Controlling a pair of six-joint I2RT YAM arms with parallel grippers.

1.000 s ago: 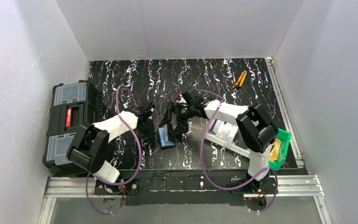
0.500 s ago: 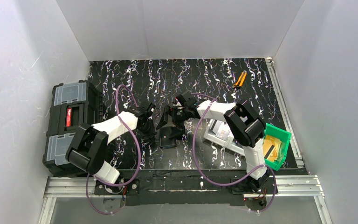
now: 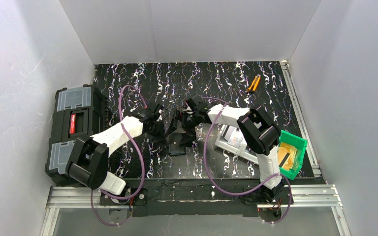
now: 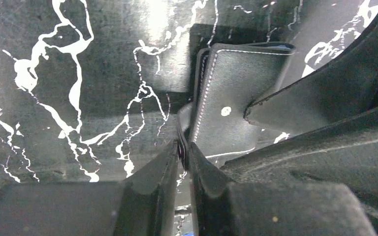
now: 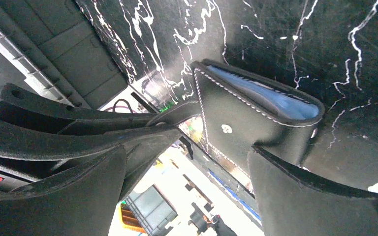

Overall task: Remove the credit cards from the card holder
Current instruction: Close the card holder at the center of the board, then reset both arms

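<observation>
Left gripper: jaws nearly together, pinched on a thin edge of the card holder at its lower left corner in the left wrist view. Its two fingers come up from the bottom of that frame, and the stitched edge stands between their tips.

Right gripper: jaws wide apart, straddling the holder and not clamped on it. In the right wrist view, the finger at lower right touches the holder's lower edge. The other finger, at lower left, is apart from it.

The card holder is folded, black side with its small white dot facing both wrist cameras. White stitching runs along the rim, and a strip of pale blue lining shows in the gap at its upper right edge. Credit cards cannot be made out in any view.

In the top view the holder sits centre frame on the black marbled table, just below both grippers, the left and the right.

Farther out:
- black toolbox at the left edge
- green bin at right
- orange-handled tool at upper right, well apart from the arms
</observation>
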